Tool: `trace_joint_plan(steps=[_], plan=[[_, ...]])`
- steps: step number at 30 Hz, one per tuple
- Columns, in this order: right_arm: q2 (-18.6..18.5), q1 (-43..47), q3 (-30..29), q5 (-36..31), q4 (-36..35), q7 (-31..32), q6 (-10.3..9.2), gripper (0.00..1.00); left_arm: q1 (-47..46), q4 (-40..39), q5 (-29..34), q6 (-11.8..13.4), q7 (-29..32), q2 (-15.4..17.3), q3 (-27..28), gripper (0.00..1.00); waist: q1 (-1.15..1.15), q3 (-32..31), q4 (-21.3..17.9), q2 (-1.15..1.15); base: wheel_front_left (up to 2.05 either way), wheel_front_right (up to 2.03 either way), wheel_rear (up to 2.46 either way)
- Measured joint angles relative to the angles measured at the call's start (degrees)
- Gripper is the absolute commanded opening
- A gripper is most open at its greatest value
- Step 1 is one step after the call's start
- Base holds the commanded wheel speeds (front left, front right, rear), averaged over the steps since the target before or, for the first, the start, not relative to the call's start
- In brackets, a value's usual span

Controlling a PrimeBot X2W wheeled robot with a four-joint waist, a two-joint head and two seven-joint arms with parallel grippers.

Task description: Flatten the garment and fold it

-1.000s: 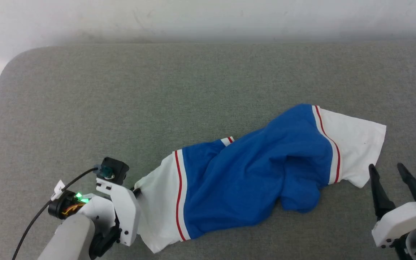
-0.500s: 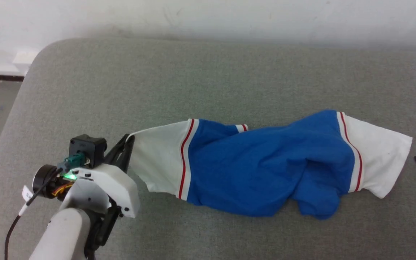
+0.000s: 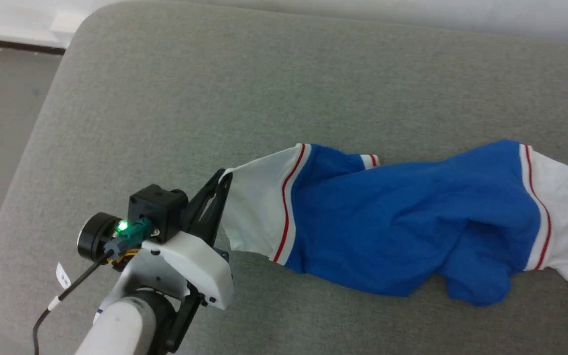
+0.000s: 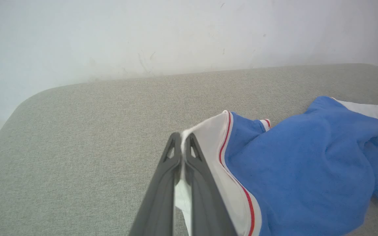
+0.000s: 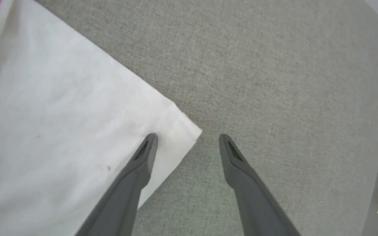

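Head view: the grey counter (image 3: pixel 165 98) is seen with floor (image 3: pixel 3 123) at its left, the garment (image 3: pixel 402 227) bunched across it; left wrist view: the left gripper (image 4: pixel 181 141) is pinched on its white sleeve, a white wall (image 4: pixel 143 32) behind; right wrist view: the right gripper (image 5: pixel 188 139) is spread astride the other sleeve's corner.

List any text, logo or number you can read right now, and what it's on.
None readable.
The jersey shows no lettering on the parts in view.
The white tag by the cable is too small to read.
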Motion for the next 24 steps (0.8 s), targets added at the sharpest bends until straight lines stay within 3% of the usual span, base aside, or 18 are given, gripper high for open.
trace_joint_plan(steps=[4,6,11,16,24], plan=[[-0.42,-0.59,2.16,1.16,3.27,-1.59,-0.16,1.00,0.00,-0.08,0.01,0.02,0.00,-0.25,-0.56,0.00,-0.02,1.00,1.57,0.00,0.00,0.00,0.00],[-1.18,-1.17,3.55,1.67,4.13,-1.82,-0.25,0.00,0.01,0.13,0.01,0.07,0.00,-0.27,-0.63,0.00,-0.02,1.30,2.07,0.00,0.00,0.00,0.00],[-0.71,-1.43,6.02,2.01,6.42,-6.50,-0.23,0.00,0.40,1.88,-0.15,0.09,-0.30,0.03,-0.40,0.00,-0.02,0.13,2.32,0.00,0.00,0.00,0.00],[-0.35,-2.62,5.95,0.12,7.42,-16.68,-0.05,0.00,0.58,3.12,-0.79,0.21,-1.38,1.04,1.56,0.00,-0.01,-2.74,1.65,0.00,0.00,0.00,0.00],[-1.49,-7.45,5.91,-1.12,0.85,-26.49,-0.04,0.00,0.10,2.01,-1.99,0.53,-3.63,4.24,6.98,0.00,-0.02,-9.12,-1.50,0.00,0.00,0.00,0.00]])
